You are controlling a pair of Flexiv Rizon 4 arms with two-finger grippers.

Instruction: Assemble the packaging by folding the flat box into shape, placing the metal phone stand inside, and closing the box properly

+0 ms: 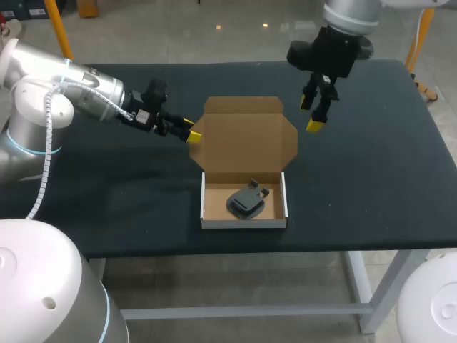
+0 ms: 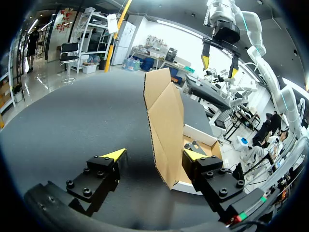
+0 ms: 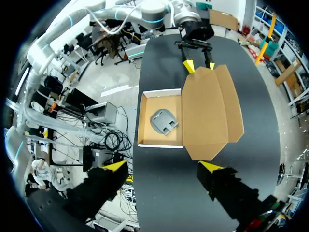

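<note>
The cardboard box lies open on the black table, its white-walled tray [image 1: 243,224] nearest the front edge. The dark metal phone stand [image 1: 247,201] lies inside the tray. The brown lid [image 1: 246,136] stands raised behind it. My left gripper [image 1: 187,130] is at the lid's left side flap [image 1: 196,138]. In the left wrist view that flap [image 2: 166,125] stands between the open fingers of the left gripper [image 2: 154,155], close against one finger and apart from the other. My right gripper [image 1: 314,114] hangs open above the table, right of the lid, holding nothing.
Seen from my right gripper [image 3: 163,166], the lid [image 3: 207,113], the tray [image 3: 159,144] and the stand [image 3: 164,121] lie below and ahead. Bare black tabletop [image 1: 371,171] stretches to both sides of the box.
</note>
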